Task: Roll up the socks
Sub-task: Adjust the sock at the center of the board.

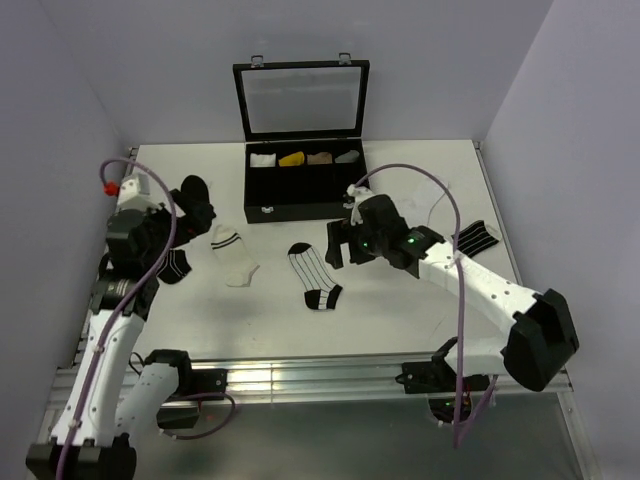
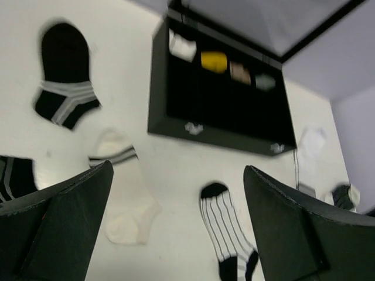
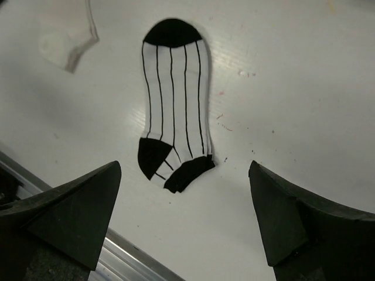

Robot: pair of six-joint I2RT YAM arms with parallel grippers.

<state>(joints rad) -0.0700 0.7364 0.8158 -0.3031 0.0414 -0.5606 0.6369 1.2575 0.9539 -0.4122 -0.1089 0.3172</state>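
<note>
Two robot arms reach over a white table (image 1: 250,320). The left gripper (image 2: 176,234) and the right gripper (image 3: 184,222) both hang with jaws spread wide, holding nothing. At the right gripper's seven o'clock, a white ankle sock with thin black lines and a black toe (image 1: 313,275) lies flat. At that sock's nine o'clock, apart from it, lies a plain white sock with a black-banded cuff (image 1: 233,257). At twelve o'clock stands an open black compartment box (image 1: 300,210).
</note>
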